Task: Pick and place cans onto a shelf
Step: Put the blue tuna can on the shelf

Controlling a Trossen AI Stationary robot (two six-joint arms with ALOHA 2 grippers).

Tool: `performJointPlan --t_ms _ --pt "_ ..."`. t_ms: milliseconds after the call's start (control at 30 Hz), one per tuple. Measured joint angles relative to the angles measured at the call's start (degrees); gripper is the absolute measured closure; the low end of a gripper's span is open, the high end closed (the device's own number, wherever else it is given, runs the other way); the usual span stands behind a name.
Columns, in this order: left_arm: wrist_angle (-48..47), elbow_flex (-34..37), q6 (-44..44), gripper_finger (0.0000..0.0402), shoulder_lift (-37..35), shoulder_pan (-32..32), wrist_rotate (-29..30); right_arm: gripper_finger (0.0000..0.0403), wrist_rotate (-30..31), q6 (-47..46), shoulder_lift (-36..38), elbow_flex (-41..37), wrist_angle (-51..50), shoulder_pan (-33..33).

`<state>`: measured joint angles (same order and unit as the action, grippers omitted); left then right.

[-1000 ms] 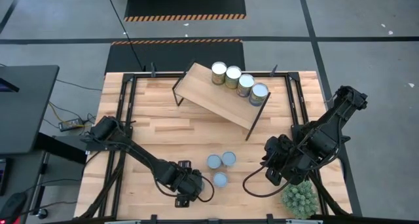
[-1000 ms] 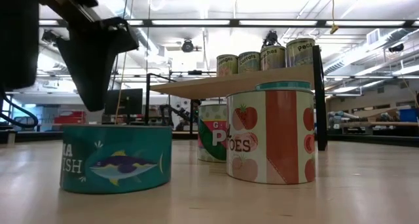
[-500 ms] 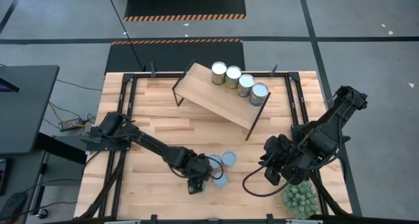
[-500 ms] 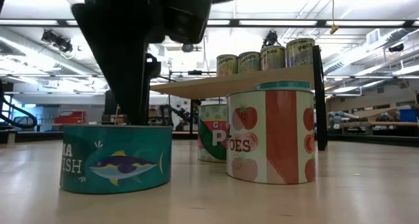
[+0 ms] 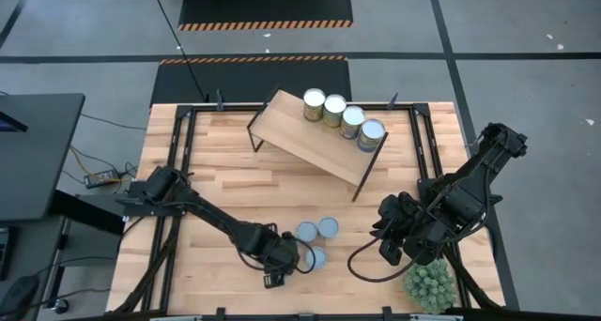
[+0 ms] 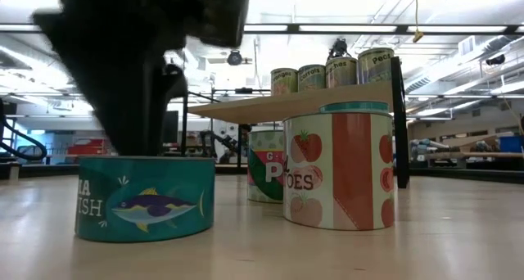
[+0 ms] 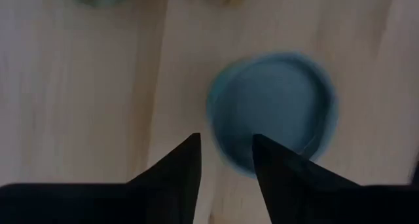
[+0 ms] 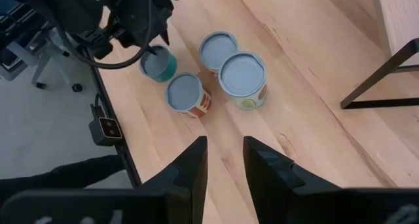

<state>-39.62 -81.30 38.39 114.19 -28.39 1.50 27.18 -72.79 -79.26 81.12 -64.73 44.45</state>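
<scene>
— Where is the left gripper [image 5: 282,265] sitting?
— It is hovering near the table's [image 5: 225,185] near edge, fingers [image 7: 177,171] slightly parted and gripping nothing; the tuna can [image 6: 146,198] is standing just beyond the tips, touching neither.
— And further right?
— Three more cans [image 5: 317,229] are standing beside it, four are lining the shelf [image 5: 310,138], and the right gripper [image 8: 222,158] is waiting, narrowly open, empty, by the plant [image 5: 430,285].

Left end effector [image 5: 285,257] low near front table edge, fingers apart; right end effector [image 5: 390,235] waits, fingers apart.
</scene>
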Motion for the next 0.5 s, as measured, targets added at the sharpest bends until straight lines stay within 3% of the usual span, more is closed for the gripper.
performJointPlan --t_ms 200,500 --pt "0.1 -0.2 0.9 0.029 1.6 0.2 -2.9 0.0298 0.0 0.8 0.0 0.0 0.8 -0.7" --pt "0.2 -0.2 0.0 0.0392 1.8 0.3 -3.5 0.0298 -0.1 2.5 0.0 0.0 1.8 -1.1"
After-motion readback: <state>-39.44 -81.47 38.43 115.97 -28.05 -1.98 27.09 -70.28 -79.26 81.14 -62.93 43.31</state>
